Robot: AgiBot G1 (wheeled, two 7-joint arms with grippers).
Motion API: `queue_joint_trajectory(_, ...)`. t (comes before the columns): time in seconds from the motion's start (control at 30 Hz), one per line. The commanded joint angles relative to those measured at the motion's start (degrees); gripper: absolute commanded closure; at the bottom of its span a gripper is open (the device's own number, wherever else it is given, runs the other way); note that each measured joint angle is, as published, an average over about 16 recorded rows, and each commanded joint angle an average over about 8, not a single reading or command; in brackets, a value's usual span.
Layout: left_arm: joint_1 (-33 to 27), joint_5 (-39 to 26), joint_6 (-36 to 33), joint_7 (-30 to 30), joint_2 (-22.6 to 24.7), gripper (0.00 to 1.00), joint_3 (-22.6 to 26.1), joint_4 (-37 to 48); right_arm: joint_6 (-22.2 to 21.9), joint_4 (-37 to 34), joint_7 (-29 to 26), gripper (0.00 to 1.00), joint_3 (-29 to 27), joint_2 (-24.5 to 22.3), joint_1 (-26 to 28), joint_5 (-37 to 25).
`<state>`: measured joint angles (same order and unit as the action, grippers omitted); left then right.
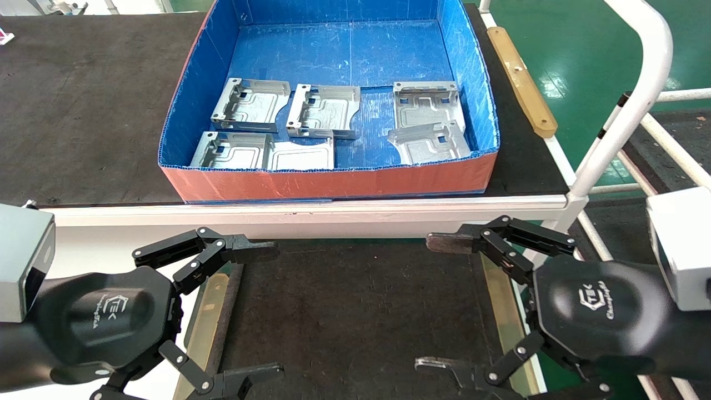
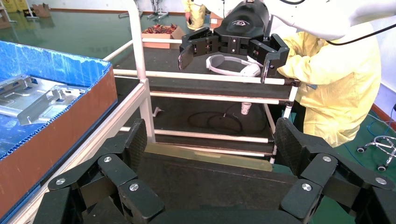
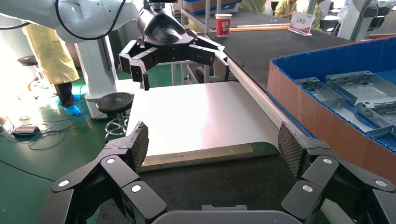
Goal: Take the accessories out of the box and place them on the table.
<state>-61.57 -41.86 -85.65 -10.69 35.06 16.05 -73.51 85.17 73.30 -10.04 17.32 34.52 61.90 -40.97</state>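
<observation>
Stamped metal plates [image 1: 253, 104] lie overlapping in the blue box [image 1: 328, 183]. Both grippers, left [image 1: 253, 311] and right [image 1: 444, 303], hover wide open and empty over the mat [image 1: 355, 311]. Pinching an overlapped plate would likely drag its neighbour along.

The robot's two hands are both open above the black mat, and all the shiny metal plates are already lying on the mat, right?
Not quite. Both hands, the left hand and the right hand, are open above the black mat, but the shiny metal plates are still inside the blue box, not on the mat. The head view shows this.
</observation>
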Motion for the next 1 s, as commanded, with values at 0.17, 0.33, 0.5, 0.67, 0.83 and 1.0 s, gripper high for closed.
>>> queue_joint_trajectory(0.17, 0.0, 0.0, 0.0, 0.0, 0.0, 0.0, 0.0, 0.0, 0.0, 0.0, 0.0, 0.0, 0.0, 0.0, 0.0, 0.0)
queue_joint_trajectory(0.33, 0.0, 0.0, 0.0, 0.0, 0.0, 0.0, 0.0, 0.0, 0.0, 0.0, 0.0, 0.0, 0.0, 0.0, 0.0, 0.0)
queue_joint_trajectory(0.5, 0.0, 0.0, 0.0, 0.0, 0.0, 0.0, 0.0, 0.0, 0.0, 0.0, 0.0, 0.0, 0.0, 0.0, 0.0, 0.0)
queue_joint_trajectory(0.67, 0.0, 0.0, 0.0, 0.0, 0.0, 0.0, 0.0, 0.0, 0.0, 0.0, 0.0, 0.0, 0.0, 0.0, 0.0, 0.0)
queue_joint_trajectory(0.83, -0.5, 0.0, 0.5, -0.2, 0.3, 0.0, 0.0, 0.2, 0.0, 0.0, 0.0, 0.0, 0.0, 0.0, 0.0, 0.0)
queue_joint_trajectory(1.0, -1.7, -1.4, 2.9, -0.3, 1.4, 0.0, 0.2, 1.0, 0.0, 0.0, 0.0, 0.0, 0.0, 0.0, 0.0, 0.0)
